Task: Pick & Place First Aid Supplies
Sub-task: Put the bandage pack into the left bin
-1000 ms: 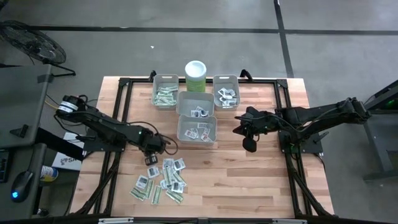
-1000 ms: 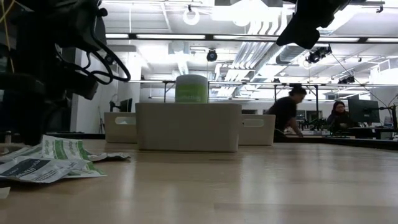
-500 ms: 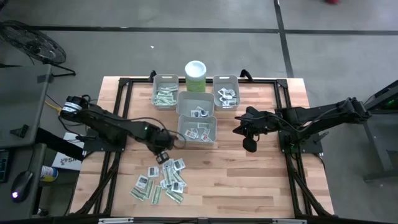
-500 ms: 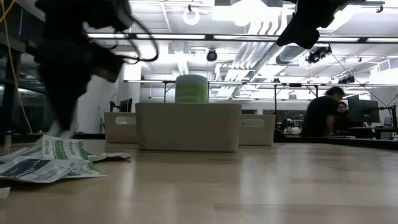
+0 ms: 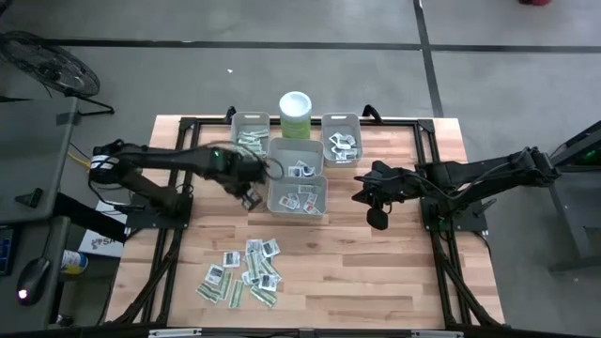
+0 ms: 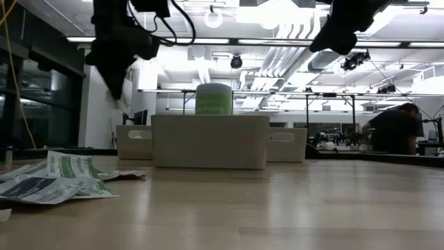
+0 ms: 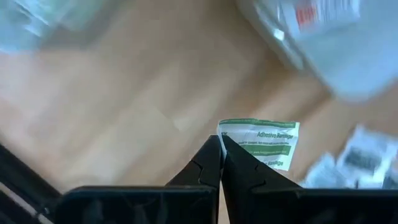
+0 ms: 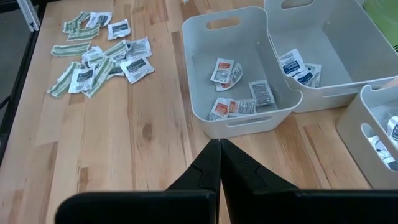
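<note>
From above, our left gripper (image 5: 250,197) has swung from the packet pile (image 5: 244,273) up beside the bins (image 5: 297,195). Its wrist view shows fingers (image 7: 214,163) clenched on a green-printed packet (image 7: 261,142), ready for sorting. Our right gripper (image 8: 219,163) waits, fingers clenched empty.

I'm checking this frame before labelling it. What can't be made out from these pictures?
- Low view: what lies inside the grey bins; their walls hide it.
- High view: the packet in the left hand is too small to pick out.
- Left wrist view: the held green-and-white packet shows, but everything beyond it is motion-blurred.
- High view: print on the loose packets is too small to read.
- Right hand, parked: nothing visibly held.
</note>
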Controlling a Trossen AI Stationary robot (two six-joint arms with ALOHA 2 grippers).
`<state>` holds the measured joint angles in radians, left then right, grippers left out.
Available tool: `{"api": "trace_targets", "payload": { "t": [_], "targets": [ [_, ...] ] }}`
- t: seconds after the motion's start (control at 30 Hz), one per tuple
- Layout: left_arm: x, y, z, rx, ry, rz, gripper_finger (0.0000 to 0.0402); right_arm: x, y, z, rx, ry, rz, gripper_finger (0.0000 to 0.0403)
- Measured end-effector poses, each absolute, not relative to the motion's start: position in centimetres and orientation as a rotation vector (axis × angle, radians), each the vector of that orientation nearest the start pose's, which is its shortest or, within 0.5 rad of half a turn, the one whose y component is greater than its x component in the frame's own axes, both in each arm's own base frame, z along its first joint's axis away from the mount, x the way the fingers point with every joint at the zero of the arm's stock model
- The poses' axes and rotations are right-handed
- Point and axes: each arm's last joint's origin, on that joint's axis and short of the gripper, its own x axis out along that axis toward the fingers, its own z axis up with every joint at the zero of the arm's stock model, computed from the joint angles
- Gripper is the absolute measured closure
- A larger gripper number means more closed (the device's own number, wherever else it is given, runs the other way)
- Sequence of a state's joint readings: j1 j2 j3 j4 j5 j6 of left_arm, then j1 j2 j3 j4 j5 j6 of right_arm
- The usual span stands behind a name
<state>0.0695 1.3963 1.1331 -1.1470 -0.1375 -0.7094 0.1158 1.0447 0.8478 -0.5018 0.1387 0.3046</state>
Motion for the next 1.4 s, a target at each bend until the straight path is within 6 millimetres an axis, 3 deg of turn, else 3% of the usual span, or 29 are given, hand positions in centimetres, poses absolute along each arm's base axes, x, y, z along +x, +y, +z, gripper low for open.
{"api": "trace_targets", "payload": {
  "t": [0.33, 0.73, 1.03, 1.4],
  "targets": [
    [21.1, 8.5, 29.1, -0.687, 0.980, 0.954, 0.0401, 21.2, 2.0, 28.0, 0.183, 0.694, -0.125, 0.0402],
    [22.5, 13.9, 27.5, -0.794, 0.831, 1.086, 0.0401, 21.2, 1.6, 28.0, 0.161, 0.692, -0.145, 0.0402],
    [23.6, 16.0, 24.6, -0.851, 0.869, 1.214, 0.0401, 21.2, 1.5, 28.0, 0.165, 0.692, -0.145, 0.0402],
    [23.3, 16.9, 24.1, -0.859, 0.819, 1.356, 0.0400, 21.2, 1.5, 28.0, 0.165, 0.696, -0.145, 0.0402]
  ]
}}
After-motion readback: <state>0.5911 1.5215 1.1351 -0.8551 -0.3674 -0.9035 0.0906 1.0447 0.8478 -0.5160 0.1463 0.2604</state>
